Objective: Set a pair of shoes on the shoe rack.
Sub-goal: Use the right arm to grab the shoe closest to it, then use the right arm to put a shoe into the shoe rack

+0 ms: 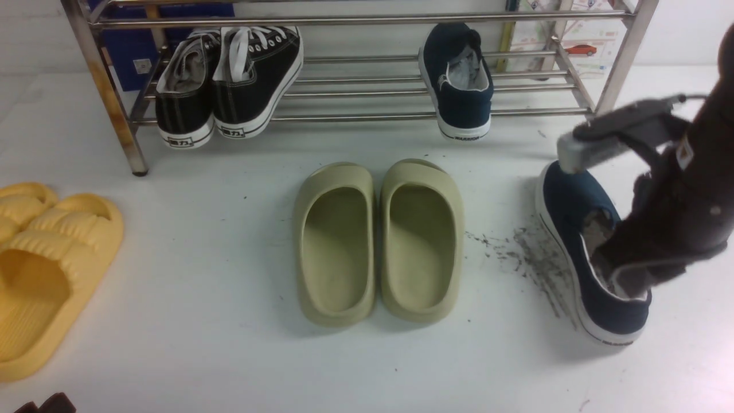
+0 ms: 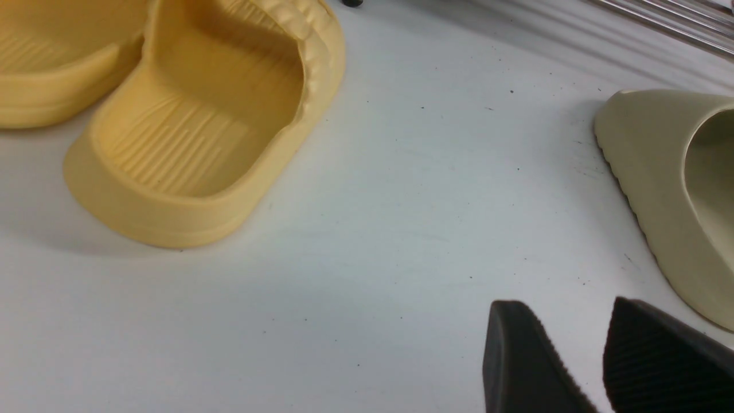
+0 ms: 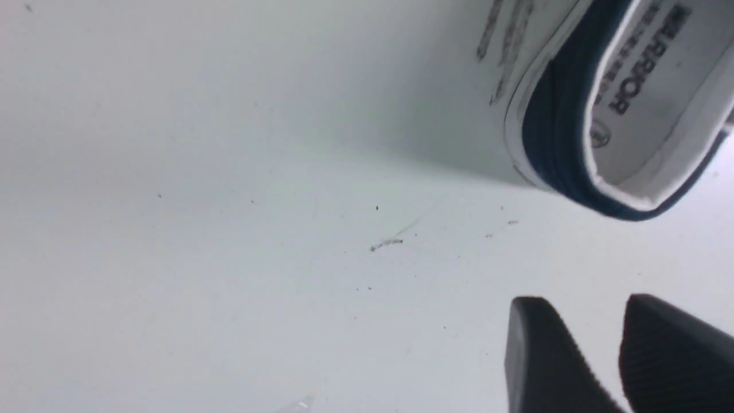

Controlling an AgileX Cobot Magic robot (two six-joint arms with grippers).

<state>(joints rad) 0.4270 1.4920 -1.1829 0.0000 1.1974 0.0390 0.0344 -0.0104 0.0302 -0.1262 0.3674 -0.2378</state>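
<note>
We log one navy shoe (image 1: pixel 459 103) on the rack (image 1: pixel 367 20) at 1 o'clock, its mate (image 1: pixel 573 201) on the floor at 3 o'clock, the right gripper (image 3: pixel 585 301) by its heel, fingers slightly apart and holding nothing, the left gripper (image 2: pixel 565 304) likewise parted over floor.

Ahead of R gripper (image 3: pixel 590 312), rack (image 1: pixel 367 117) tubes are left bare both sides of shelved navy shoe (image 1: pixel 459 92). Leftward, floor (image 1: pixel 229 241) is blocked by olive slides (image 1: pixel 378 241).
</note>
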